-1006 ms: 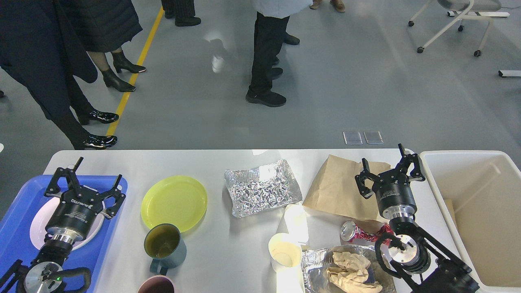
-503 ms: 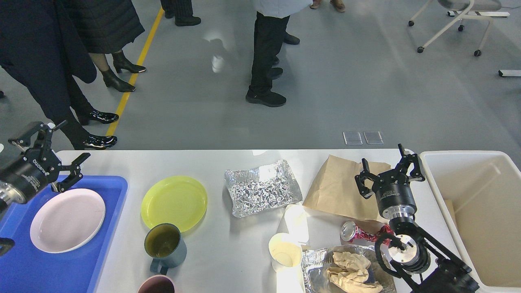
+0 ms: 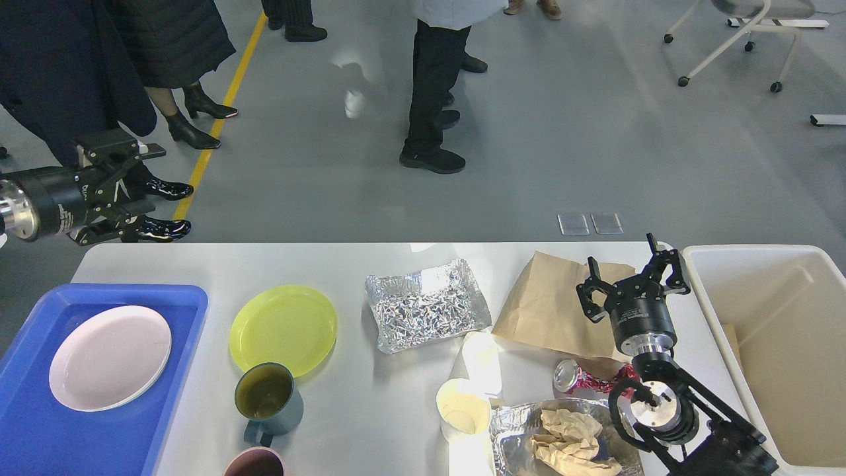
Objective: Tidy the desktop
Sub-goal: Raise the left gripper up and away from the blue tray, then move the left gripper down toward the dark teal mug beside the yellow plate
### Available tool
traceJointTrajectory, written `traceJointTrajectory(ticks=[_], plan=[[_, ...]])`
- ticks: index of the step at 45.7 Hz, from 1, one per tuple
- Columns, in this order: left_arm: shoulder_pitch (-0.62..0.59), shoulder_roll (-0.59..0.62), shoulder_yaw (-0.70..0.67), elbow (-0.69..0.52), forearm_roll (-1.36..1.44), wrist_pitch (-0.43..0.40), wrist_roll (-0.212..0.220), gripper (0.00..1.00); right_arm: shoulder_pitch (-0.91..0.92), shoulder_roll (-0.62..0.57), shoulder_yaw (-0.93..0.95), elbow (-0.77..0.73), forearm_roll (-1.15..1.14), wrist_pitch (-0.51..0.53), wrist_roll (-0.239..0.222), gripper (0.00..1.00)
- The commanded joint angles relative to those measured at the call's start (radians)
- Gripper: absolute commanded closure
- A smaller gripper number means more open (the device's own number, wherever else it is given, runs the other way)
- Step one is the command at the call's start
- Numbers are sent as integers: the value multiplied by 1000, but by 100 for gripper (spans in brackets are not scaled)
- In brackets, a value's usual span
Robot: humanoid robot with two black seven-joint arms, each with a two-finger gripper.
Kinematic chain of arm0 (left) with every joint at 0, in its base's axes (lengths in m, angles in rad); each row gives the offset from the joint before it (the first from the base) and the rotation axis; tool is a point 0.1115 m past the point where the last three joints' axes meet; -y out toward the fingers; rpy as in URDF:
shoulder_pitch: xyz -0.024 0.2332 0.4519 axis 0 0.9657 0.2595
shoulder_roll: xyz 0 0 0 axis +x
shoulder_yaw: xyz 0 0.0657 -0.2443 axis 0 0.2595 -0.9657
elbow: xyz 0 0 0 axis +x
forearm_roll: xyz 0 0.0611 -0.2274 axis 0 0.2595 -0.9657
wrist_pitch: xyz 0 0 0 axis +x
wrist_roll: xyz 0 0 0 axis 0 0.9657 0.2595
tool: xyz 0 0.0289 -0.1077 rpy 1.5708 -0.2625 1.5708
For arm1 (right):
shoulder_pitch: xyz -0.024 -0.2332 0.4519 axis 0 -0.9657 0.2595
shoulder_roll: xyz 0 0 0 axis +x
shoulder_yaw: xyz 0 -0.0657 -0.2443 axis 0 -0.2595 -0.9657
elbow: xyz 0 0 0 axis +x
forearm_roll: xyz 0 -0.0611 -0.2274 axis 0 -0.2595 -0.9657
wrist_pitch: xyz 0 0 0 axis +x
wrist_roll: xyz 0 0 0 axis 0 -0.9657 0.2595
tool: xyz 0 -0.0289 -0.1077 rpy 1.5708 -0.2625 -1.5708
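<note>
Currently, the surface spans the lower half of the head view, white and wide, carrying all items below.

Left side: a blue tray sits at the surface's left end, holding a white plate. Just right of the tray lies a yellow plate. A dark mug stands at the yellow plate's near edge, overlapping it in view. A pink cup is cut off by the bottom edge.

Centre: a foil sheet lies flat. A cream cup stands nearer to me.

Right side: a brown paper bag lies flat beside the foil sheet. A crushed red can lies at the bag's near edge. A foil tray holds crumpled brown paper. A cream bin stands at the right end.

My left claw is raised off the surface's left far corner, seen side-on against the floor; its fingers are spread. My right claw hovers over the paper bag near the bin, fingers spread, holding nothing.
</note>
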Motion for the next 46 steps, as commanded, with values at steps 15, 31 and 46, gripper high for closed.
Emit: traceJointTrajectory(ticks=[15, 31, 46], plan=[[-759, -422, 1009, -80, 6, -65, -3, 4, 0, 0, 0, 0, 0, 0, 0, 0], [-980, -752, 1158, -142, 0, -221, -6, 4, 0, 0, 0, 0, 0, 0, 0, 0], [-1201, -801, 1253, -381, -166, -272, -11, 4, 0, 0, 0, 0, 0, 0, 0, 0]])
